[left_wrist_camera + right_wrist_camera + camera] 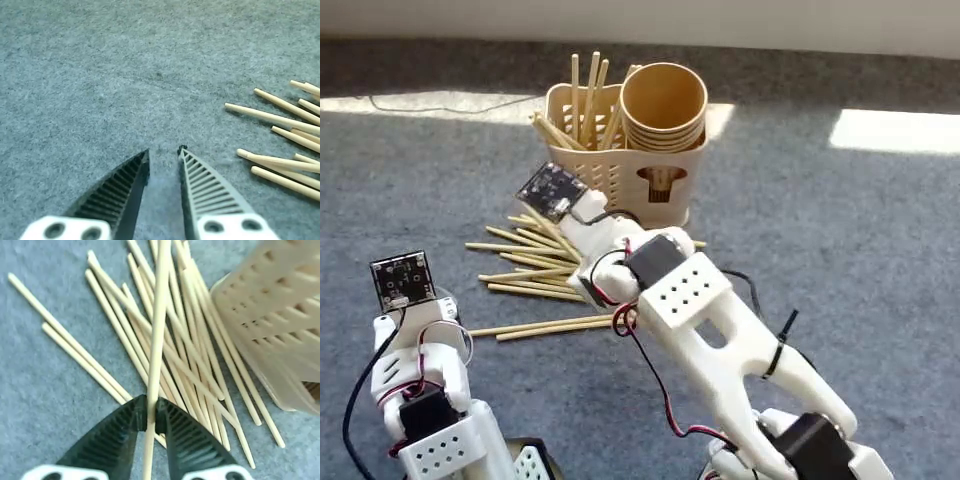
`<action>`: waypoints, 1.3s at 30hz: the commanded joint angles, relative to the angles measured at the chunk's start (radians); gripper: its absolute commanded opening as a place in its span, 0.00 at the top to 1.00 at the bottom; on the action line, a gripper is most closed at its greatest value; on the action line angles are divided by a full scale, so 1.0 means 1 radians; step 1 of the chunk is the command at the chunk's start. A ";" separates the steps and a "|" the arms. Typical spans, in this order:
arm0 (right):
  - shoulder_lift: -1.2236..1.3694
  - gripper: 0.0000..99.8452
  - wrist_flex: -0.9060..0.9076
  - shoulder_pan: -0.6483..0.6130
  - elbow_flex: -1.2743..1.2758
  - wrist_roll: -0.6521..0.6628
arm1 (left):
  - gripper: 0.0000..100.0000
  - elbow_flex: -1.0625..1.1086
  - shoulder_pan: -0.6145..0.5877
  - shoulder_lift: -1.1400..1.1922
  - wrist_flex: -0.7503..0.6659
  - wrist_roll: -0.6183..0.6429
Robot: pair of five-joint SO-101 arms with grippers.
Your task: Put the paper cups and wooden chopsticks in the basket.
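Nearest, the left arm [425, 390] stands well apart from the basket [630, 180], beyond the far ends of the loose chopsticks [525, 268]; the left gripper [164, 151] hangs over bare grey carpet [100, 75], its jaws spread a little with nothing between them; the tips of the loose chopsticks lie near it, on its basket side.

Further on, the right arm [720, 330] stretches over the loose chopsticks, which lie fanned on the carpet just in front of the basket; the right gripper [151, 409] is pinched on one chopstick [159, 330], which runs straight out from between the jaws and crosses above the others; a few of the loose ones reach right up beside the basket's slotted wall.

Farthest, the basket stands upright; a stack of paper cups [663, 130] sits in its right half; several standing chopsticks [588, 95] lean in its left half, their ends poking above the rim.
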 commanded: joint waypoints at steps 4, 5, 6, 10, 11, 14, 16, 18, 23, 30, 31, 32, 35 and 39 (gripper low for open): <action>-0.199 0.99 0.004 0.036 -0.018 -0.227 | 0.90 0.019 -0.004 -0.008 -0.003 -0.008; -0.217 0.99 -0.015 0.035 -0.018 -0.227 | 0.90 0.019 -0.004 -0.008 -0.003 -0.008; -0.237 0.99 -0.048 0.035 -0.018 -0.227 | 0.90 0.019 -0.004 -0.008 -0.003 -0.008; -0.274 0.99 -0.206 0.038 -0.018 -0.227 | 0.90 0.019 -0.005 -0.008 -0.003 -0.008; -0.278 0.99 -0.243 0.038 -0.018 -0.227 | 0.90 0.019 -0.005 -0.008 -0.003 -0.008; -0.295 0.99 -0.363 0.038 -0.018 -0.227 | 0.90 0.019 -0.005 -0.008 -0.003 -0.008; -0.311 0.99 -0.455 0.038 -0.018 -0.227 | 0.90 0.019 -0.005 -0.008 -0.003 -0.008; -0.317 0.99 -0.562 0.038 -0.018 -0.227 | 0.90 0.021 -0.005 -0.008 -0.003 -0.008; -0.308 0.99 -0.863 0.048 -0.016 -0.227 | 0.90 0.021 -0.004 -0.008 -0.003 -0.009; -0.225 0.99 -1.167 0.153 -0.016 -0.227 | 0.90 0.021 -0.004 -0.008 -0.003 -0.009; -0.199 0.99 -1.191 0.163 -0.016 -0.227 | 0.90 0.021 -0.004 -0.008 -0.003 -0.009; -0.173 0.99 -1.218 0.174 -0.016 -0.227 | 0.90 0.021 -0.004 -0.008 -0.003 -0.009; -0.101 0.99 -1.274 0.197 -0.016 -0.227 | 0.90 0.021 -0.004 -0.008 -0.003 -0.009; -0.013 0.99 -1.325 0.209 -0.016 -0.227 | 0.90 0.021 -0.004 -0.008 -0.003 -0.009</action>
